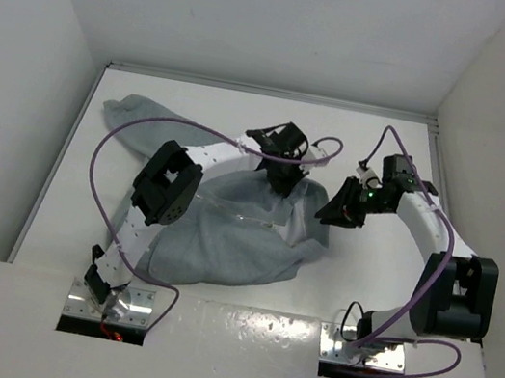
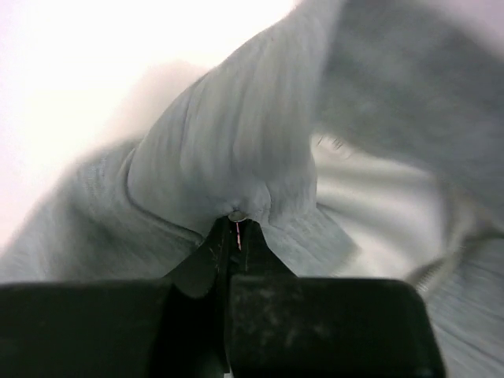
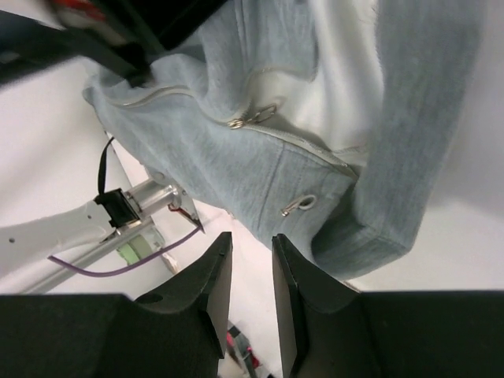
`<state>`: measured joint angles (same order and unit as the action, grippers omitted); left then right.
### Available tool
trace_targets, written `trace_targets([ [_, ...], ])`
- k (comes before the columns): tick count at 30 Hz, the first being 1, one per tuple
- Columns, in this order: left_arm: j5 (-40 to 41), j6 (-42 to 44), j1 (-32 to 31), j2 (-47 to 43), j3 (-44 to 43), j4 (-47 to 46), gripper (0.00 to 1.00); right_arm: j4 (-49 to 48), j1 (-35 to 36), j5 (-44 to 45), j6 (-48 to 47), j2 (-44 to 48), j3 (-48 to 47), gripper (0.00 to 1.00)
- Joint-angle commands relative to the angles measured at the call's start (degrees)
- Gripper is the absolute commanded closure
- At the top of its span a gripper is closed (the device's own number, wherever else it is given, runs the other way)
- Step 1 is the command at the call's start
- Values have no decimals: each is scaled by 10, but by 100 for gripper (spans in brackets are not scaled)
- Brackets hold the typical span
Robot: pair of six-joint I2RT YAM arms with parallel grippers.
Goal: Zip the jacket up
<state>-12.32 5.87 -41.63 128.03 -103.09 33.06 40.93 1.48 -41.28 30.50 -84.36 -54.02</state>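
Observation:
The light grey jacket lies crumpled on the white table, a sleeve trailing to the far left. My left gripper is over its far right part, shut on a fold of the fabric and pulling it up into a peak. In the left wrist view the jacket rises from my closed gripper, with a small metal piece at the tips. My right gripper is open and empty, just right of the jacket's edge. In the right wrist view my gripper is near the jacket; the zipper pull and a second metal pull show.
White walls close the table on the left, far and right sides. Purple cables loop above both arms. The left arm's base and bracket show beyond the jacket in the right wrist view. Bare table lies right of the jacket.

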Motion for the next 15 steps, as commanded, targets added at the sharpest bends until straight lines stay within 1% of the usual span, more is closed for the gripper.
trace_targets([
  [1, -137, 7, 30, -75, -76, -29, 100, -26, 1, -24, -22, -3, -35, 73],
  [2, -146, -1, 36, -81, -106, -29, 100, -31, 0, -28, -21, -5, -34, 73],
  [4, -169, -18, 48, -81, -128, -34, 100, -62, 1, -33, -23, -3, -26, 73],
  [5, -192, -29, 48, -81, -143, -40, 100, -73, 0, -36, -25, -1, -24, 70],
  [6, -201, -44, 65, -75, -149, -45, 100, -127, 0, -43, -16, 0, -18, 68],
  [7, -212, -73, 71, -68, -149, -50, 100, -148, 0, -64, -7, 4, 2, 63],
  [8, -226, -88, 76, -68, -159, -59, 100, -173, 5, -71, -1, 5, 11, 59],
  [10, -239, -119, 89, -53, -165, -64, 100, -281, 11, -85, 10, 16, 54, 52],
  [12, -260, -132, 95, -47, -171, -71, 100, -350, 32, -86, 7, 10, 79, 48],
  [13, -268, -141, 101, -47, -171, -71, 100, -367, 38, -86, 2, 5, 87, 47],
  [14, -277, -141, 101, -42, -171, -77, 100, -420, 46, -86, -2, -1, 90, 46],
  [15, -285, -141, 101, -42, -165, -77, 100, -443, 46, -85, 8, -21, 92, 46],
])
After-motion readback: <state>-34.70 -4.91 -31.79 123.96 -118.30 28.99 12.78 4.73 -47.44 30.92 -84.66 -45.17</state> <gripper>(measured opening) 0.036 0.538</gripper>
